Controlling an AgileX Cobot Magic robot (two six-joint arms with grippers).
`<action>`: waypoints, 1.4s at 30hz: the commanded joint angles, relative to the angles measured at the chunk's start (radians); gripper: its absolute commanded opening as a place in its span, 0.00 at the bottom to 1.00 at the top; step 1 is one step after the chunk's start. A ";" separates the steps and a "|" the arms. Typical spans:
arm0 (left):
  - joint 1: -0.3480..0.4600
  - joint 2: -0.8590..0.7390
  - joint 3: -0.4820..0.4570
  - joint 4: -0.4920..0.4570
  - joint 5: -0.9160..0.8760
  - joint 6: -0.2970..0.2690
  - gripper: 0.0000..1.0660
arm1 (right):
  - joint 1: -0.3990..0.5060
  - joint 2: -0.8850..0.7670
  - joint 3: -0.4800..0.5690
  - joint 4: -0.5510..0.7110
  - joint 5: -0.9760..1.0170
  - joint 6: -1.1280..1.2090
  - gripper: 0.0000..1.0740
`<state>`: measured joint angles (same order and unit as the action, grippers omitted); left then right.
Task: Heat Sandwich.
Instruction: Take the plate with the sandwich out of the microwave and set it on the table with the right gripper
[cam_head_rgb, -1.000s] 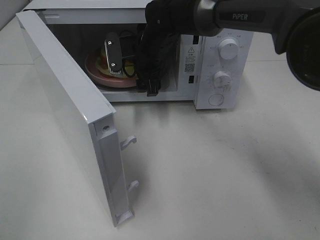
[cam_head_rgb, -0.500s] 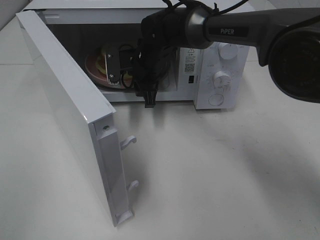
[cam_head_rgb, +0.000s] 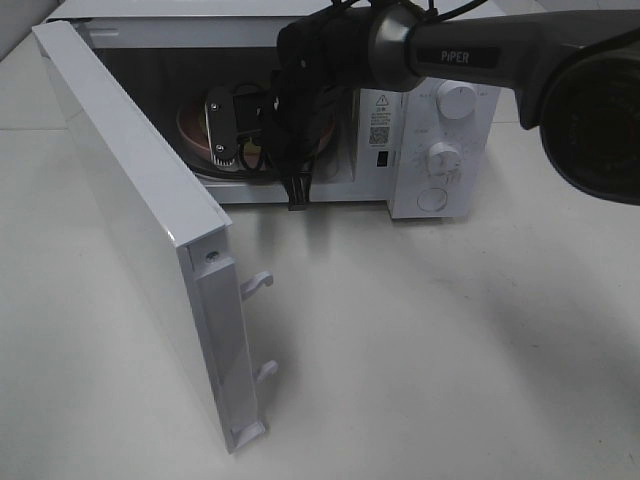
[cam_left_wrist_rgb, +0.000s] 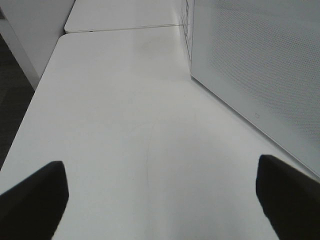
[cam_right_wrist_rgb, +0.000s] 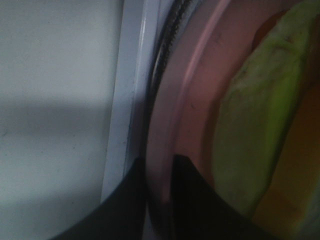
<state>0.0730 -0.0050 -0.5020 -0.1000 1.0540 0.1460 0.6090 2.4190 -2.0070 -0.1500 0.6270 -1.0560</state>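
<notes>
The sandwich (cam_right_wrist_rgb: 260, 115) shows its green and yellow filling up close in the right wrist view, lying on the round pink plate (cam_right_wrist_rgb: 200, 100). The plate (cam_head_rgb: 193, 128) sits inside the open microwave (cam_head_rgb: 440, 130). My right gripper (cam_head_rgb: 225, 130) reaches into the cavity, and its dark fingers (cam_right_wrist_rgb: 200, 200) are closed on either side of the plate's rim. In the high view the arm hides most of the sandwich. My left gripper (cam_left_wrist_rgb: 160, 200) hovers open over bare table beside the microwave's open door, holding nothing.
The microwave door (cam_head_rgb: 130, 200) stands swung open toward the front left, with its latch hooks (cam_head_rgb: 258, 283) sticking out. Control knobs (cam_head_rgb: 457, 100) are on the right panel. White tabletop (cam_head_rgb: 420, 350) spreads in front.
My right gripper's jaws have closed from wide open onto the plate's rim, and the arm has shifted slightly within the cavity. The left gripper has not moved.
</notes>
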 joint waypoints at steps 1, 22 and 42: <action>0.005 -0.021 0.000 -0.004 -0.011 -0.007 0.89 | -0.014 -0.016 0.009 0.035 0.027 -0.017 0.00; 0.005 -0.021 0.000 -0.004 -0.011 -0.007 0.89 | -0.014 -0.207 0.279 0.077 -0.040 -0.365 0.00; 0.005 -0.021 0.000 -0.004 -0.011 -0.007 0.89 | -0.014 -0.445 0.575 0.205 -0.128 -0.629 0.00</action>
<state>0.0730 -0.0050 -0.5020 -0.1000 1.0540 0.1460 0.5980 2.0100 -1.4450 0.0380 0.5350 -1.6620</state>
